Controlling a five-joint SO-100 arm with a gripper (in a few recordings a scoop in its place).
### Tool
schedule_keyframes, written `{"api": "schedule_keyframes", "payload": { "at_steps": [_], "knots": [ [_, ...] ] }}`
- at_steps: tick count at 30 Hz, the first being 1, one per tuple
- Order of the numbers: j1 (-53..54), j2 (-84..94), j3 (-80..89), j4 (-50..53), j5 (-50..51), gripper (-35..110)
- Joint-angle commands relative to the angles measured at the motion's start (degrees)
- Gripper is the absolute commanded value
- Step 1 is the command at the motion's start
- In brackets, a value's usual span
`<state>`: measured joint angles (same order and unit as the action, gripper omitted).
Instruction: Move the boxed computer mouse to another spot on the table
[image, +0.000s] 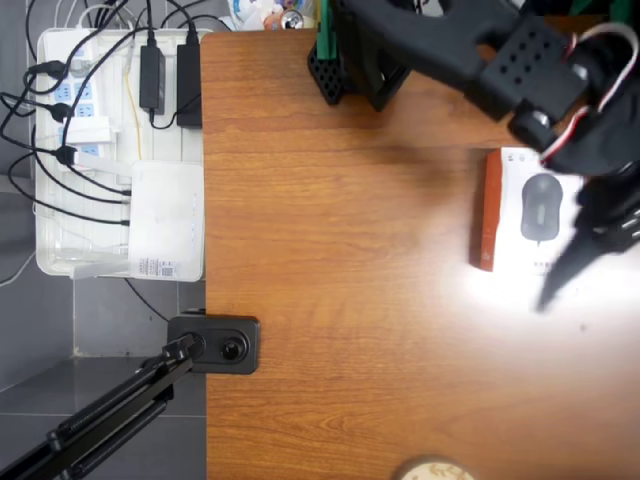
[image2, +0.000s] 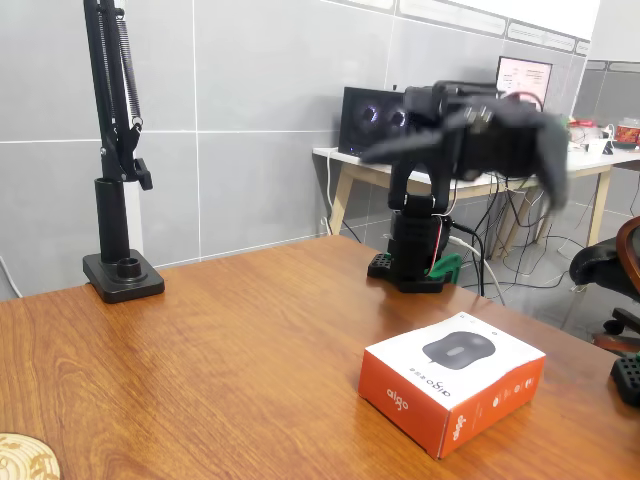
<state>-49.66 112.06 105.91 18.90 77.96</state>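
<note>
The boxed computer mouse (image: 516, 228) lies flat near the right edge of the table (image: 340, 260), with its orange-red side (image: 488, 210) facing left in the overhead view. In the fixed view the box (image2: 452, 385) rests on the tabletop (image2: 230, 340) with a grey mouse pictured on top. My gripper (image: 585, 265) hovers over the box's right part. One dark finger (image: 560, 278) splays toward the lower left, and the gripper looks open and empty. In the fixed view the gripper (image2: 550, 175) is blurred and hangs well above the box, not touching it.
The arm's base (image: 350, 60) stands at the table's far edge. A white tray (image: 50, 260) of power strips and a white router-like device (image: 165, 220) sit off the table's left side. A black lamp clamp (image: 215, 343) grips that edge. A round wooden disc (image: 432, 470) lies at the near edge.
</note>
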Motion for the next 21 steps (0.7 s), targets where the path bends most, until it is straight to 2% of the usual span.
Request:
{"api": "schedule_keyframes", "payload": {
  "at_steps": [1, 3, 7, 14, 21],
  "knots": [
    [0.6, -3.8, -5.4, 1.8, -22.1, 106],
    [0.5, -6.9, -8.2, 1.6, -30.2, 106],
    [-0.3, -11.5, -10.2, 3.7, -40.3, 106],
    [-3.3, -13.7, -9.3, 10.5, -48.1, 106],
    [-8.6, -8.8, 2.7, 9.8, -53.6, 106]
  ]
}}
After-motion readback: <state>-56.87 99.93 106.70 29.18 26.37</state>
